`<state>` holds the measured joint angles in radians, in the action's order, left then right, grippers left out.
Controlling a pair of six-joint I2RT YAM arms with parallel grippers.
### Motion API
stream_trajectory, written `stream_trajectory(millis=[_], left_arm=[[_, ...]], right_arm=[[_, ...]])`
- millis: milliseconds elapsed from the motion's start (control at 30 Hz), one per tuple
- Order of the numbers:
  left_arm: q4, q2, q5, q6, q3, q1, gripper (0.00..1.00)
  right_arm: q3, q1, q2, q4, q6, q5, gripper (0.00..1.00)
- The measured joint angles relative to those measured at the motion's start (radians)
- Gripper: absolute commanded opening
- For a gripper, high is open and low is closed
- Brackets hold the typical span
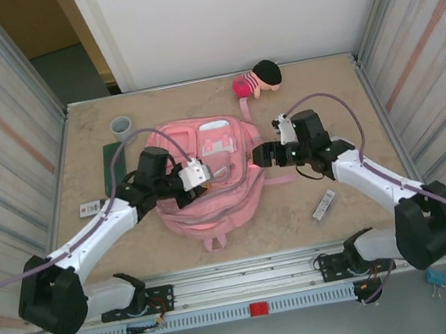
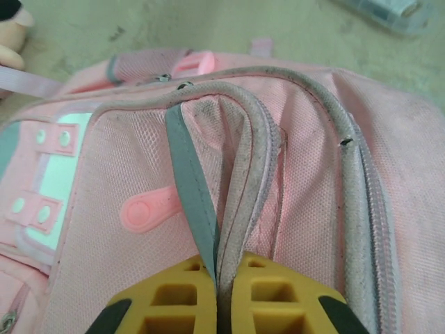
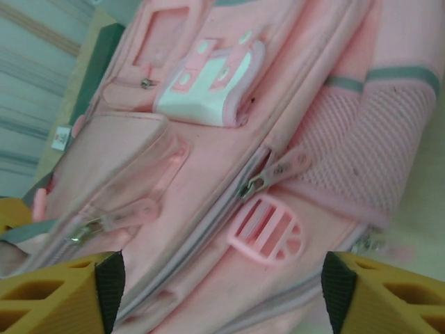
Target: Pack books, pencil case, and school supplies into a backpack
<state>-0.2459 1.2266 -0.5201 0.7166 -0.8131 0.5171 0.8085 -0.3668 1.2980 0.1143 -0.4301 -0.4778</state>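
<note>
Squarely in the middle of the table (image 1: 340,96) lies the pink backpack (image 1: 208,178), front pockets up. The left pincer (image 1: 200,176) reaches in from 8 o'clock and is clamped shut on the bag. In the left wrist view its yellow fingers (image 2: 184,292) pinch a raised fold of the grey-edged zip rim, with a grey band running down into the pinch. The right pincer (image 1: 262,157) sits at the bag's 3 o'clock edge with its jaws spread wide and nothing gripped. In the right wrist view its two yellow fingers (image 3: 62,292) stand at the lower corners, with a pink zip pull (image 3: 278,170) and a round slotted buckle (image 3: 266,228) of the backpack between them. I cannot tell whether this open pincer touches the fabric.

Around the bag, the dark green pencil case (image 1: 113,166) lies at 9 o'clock, near the backpack, its near end hidden beneath the left arm (image 1: 104,225). A grey cup (image 1: 120,127) stands at 10 o'clock, apart from the case. A small white card (image 1: 89,209) lies between 8 and 9 o'clock, close by the left arm. A pink plush doll (image 1: 258,80) with black hair lies at 1 o'clock near the table's far edge. A narrow grey-white strip (image 1: 324,205) lies at 4 o'clock, just beside the right arm (image 1: 370,176)
</note>
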Motion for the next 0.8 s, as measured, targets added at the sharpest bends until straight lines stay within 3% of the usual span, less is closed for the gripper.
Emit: stream_trajectory(millis=[200, 500, 800], left_arm=[[-0.043, -0.013, -0.082, -0.002, 0.000, -0.047, 0.00], [-0.049, -0.013, -0.118, -0.003, 0.000, -0.065, 0.00], [-0.048, -0.013, -0.135, -0.015, 0.000, -0.090, 0.00]], right_arm=[[0.108, 0.042, 0.174, -0.059, 0.043, -0.126, 0.82], [0.275, 0.037, 0.431, -0.075, 0.090, -0.313, 0.80], [0.314, 0.022, 0.503, 0.013, 0.153, -0.390, 0.73]])
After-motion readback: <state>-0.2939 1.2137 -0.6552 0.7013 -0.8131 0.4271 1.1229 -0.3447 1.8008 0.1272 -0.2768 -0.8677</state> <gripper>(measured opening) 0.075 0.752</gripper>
